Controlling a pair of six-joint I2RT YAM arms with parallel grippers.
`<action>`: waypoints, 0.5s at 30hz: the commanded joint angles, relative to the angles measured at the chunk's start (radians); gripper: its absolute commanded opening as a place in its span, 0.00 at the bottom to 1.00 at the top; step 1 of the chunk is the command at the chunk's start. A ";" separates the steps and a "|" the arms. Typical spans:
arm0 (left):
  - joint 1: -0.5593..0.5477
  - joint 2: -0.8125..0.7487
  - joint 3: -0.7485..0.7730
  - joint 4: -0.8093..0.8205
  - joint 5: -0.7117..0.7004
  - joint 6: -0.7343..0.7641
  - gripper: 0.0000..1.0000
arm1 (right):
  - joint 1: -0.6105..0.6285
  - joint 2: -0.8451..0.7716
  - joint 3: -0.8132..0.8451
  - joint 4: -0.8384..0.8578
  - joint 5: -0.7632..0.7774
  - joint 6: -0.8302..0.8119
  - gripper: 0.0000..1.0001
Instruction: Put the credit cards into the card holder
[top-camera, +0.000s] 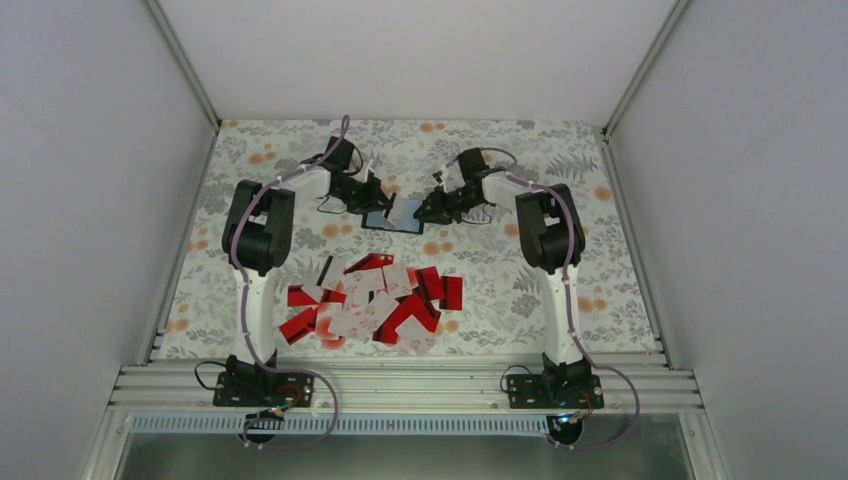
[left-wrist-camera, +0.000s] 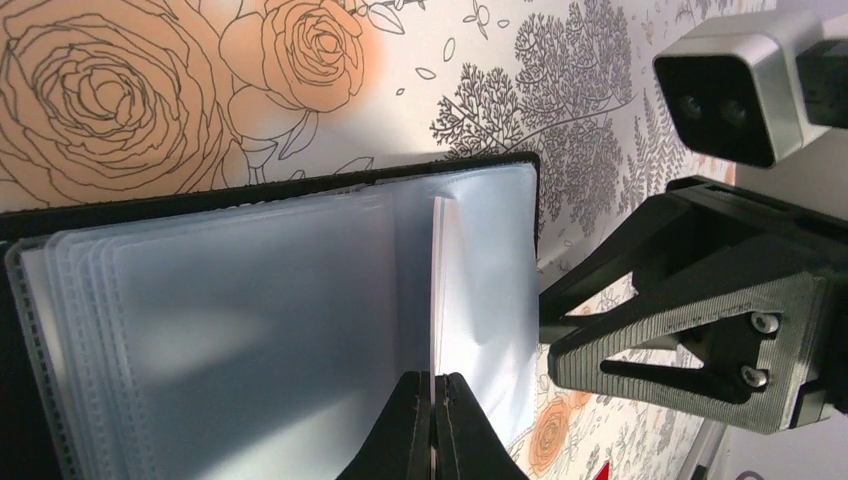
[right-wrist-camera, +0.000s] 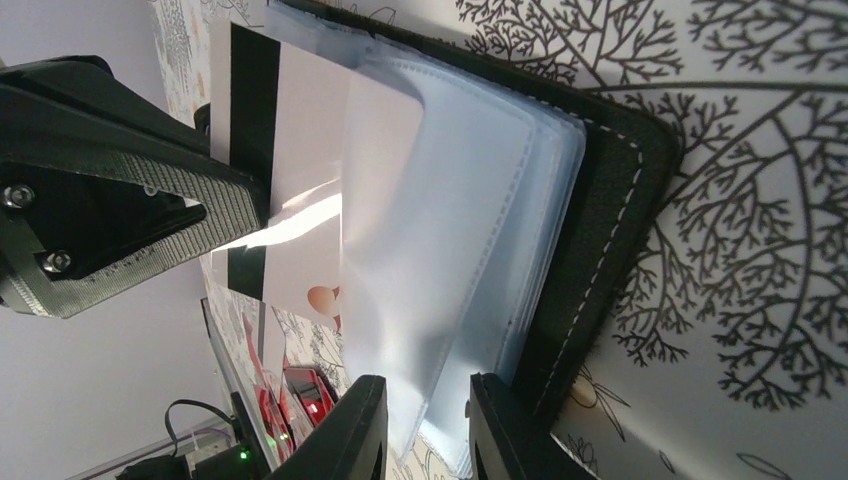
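The left gripper (left-wrist-camera: 435, 385) pinches a white card (left-wrist-camera: 437, 290) edge-on, partly inside the card holder (left-wrist-camera: 200, 203). The right gripper (right-wrist-camera: 428, 385), fingers narrowly apart, straddles the card holder's opposite side.

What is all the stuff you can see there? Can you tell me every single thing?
card holder: one, black with clear bluish sleeves, lying open at the far middle of the table
held card: one, white with a dark stripe, tucked partly among the card holder's sleeves
loose credit cards: a big pile, red and white, near middle of the table
tablecloth: one, white with grey leaves and orange flowers, covering the table
metal rail: one, silver, along the near edge
left arm: one, black and white, left side; jaws shut on the held card
right arm: one, black and white, right side; jaws partly open around the card holder's sleeves
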 joint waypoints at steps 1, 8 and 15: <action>-0.006 0.028 0.012 0.054 -0.005 -0.033 0.02 | -0.005 0.016 -0.033 -0.021 0.012 -0.011 0.22; -0.020 0.031 0.009 0.063 -0.002 -0.038 0.02 | -0.005 0.013 -0.039 -0.026 0.015 -0.014 0.22; -0.027 0.013 -0.059 0.115 0.006 -0.080 0.02 | -0.005 0.009 -0.044 -0.030 0.020 -0.018 0.22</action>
